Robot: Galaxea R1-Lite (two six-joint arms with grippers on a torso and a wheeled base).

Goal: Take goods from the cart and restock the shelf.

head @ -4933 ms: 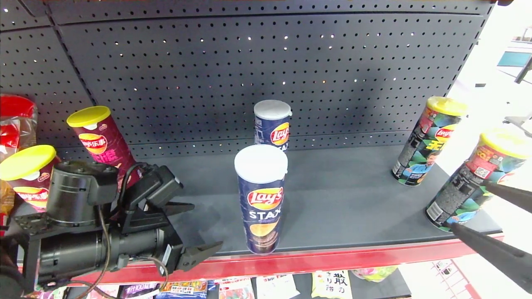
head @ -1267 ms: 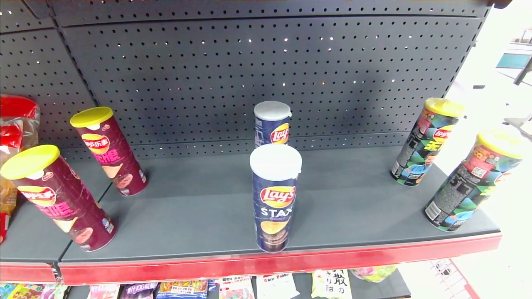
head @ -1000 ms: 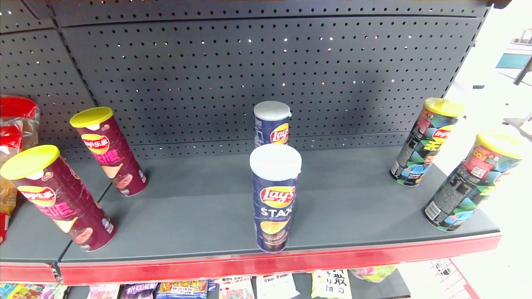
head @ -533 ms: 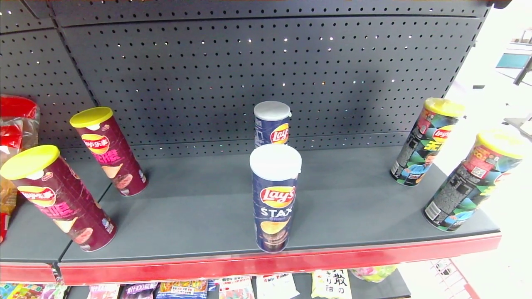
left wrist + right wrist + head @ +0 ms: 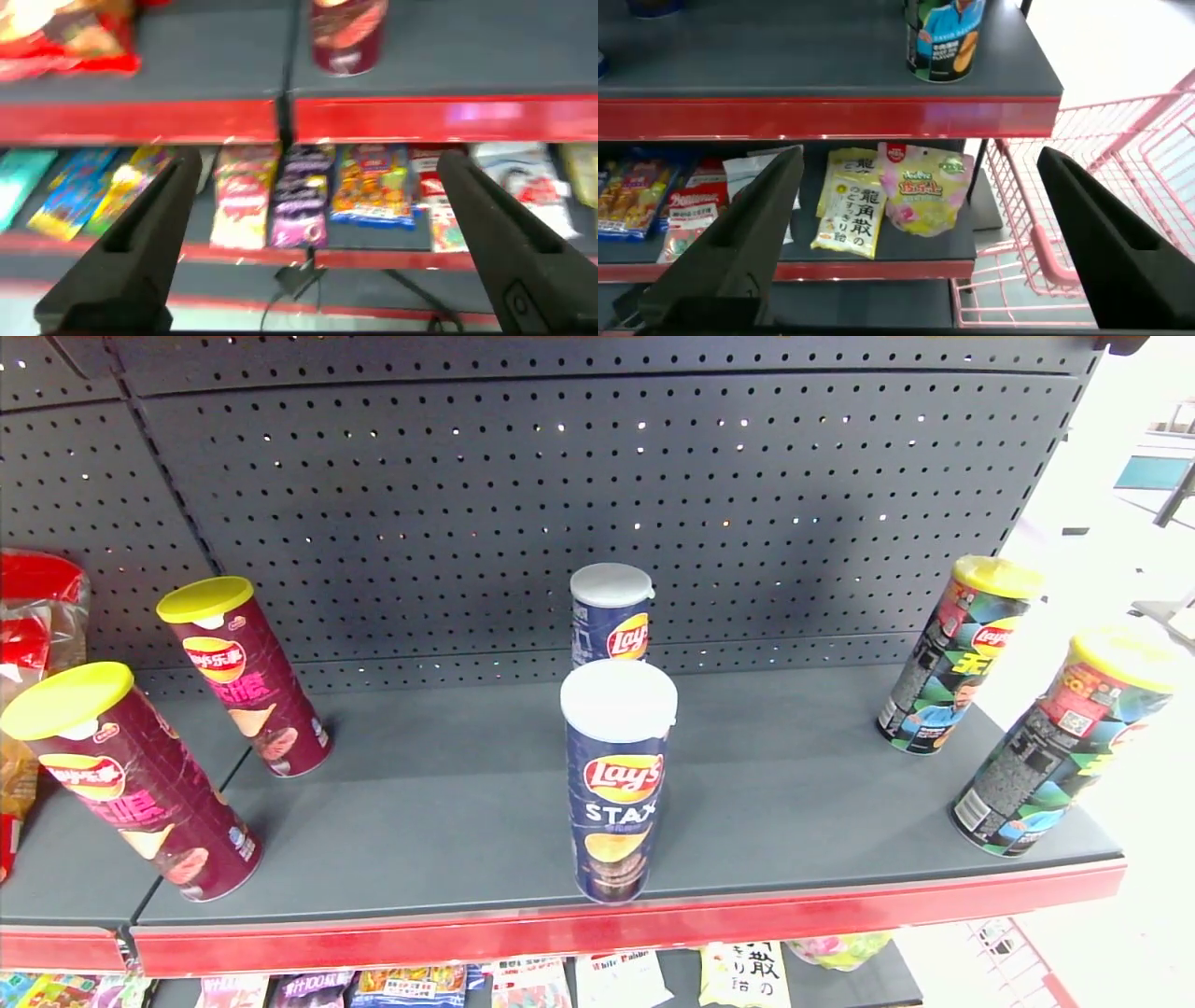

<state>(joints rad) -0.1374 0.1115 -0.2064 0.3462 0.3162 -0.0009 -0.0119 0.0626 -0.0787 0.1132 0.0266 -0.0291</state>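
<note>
A: Where are we in the restock?

B: Between items, I'd say. The shelf carries six chip cans, all upright: two maroon cans at its left end, two blue cans one behind the other in the middle, and two green-patterned cans at the right end.

A: And the claws?

B: Both empty. The left claw has its fingers spread wide, facing the red lip and the snack bags on the tier below. The right claw is spread just as wide, low in front of the shelf's right end.

A: So where do the goods come from?

B: The pink cart stands just right of the shelf, near the right claw. Its contents are out of sight.

A: Next move?

B: Likely a fetch. Turn toward the cart, bring a spread claw down over one item, close on its body and lift it clear of the wire. The wide gaps between the can groups look like the places to fill, so the carry should keep the item upright and clear of the standing cans.
</note>
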